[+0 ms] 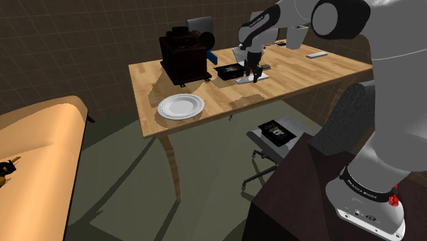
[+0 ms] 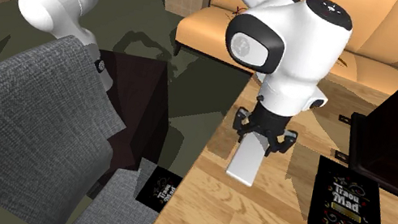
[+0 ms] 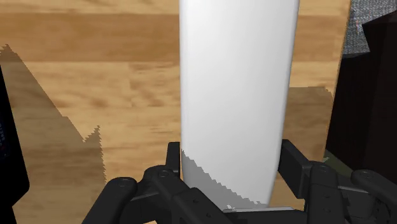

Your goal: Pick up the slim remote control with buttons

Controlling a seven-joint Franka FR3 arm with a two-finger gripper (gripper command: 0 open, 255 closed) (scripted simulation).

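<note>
A slim, plain white remote point(image 3: 235, 89) sticks out lengthways from between my black fingers point(image 3: 296, 167), which clasp its near end from both sides. In the shoulder view my gripper point(image 1: 254, 72) hangs over the middle of the wooden table point(image 1: 205, 96), the remote point(image 1: 248, 80) just under it, close to the tabletop. I cannot tell whether it still touches the wood. In the second exterior view the gripper point(image 2: 262, 140) points down near the table's edge and the remote point(image 2: 246, 164) slants out below it. No buttons show on the remote's face.
A black book point(image 2: 346, 206) lies beside the remote, with a dark boxy machine point(image 1: 183, 55) behind it. A white plate point(image 1: 180, 106) sits near the front edge. A small white bar point(image 1: 316, 55) lies at the far corner. A grey chair point(image 2: 14, 127) holding another black book point(image 2: 158, 187) stands by the table.
</note>
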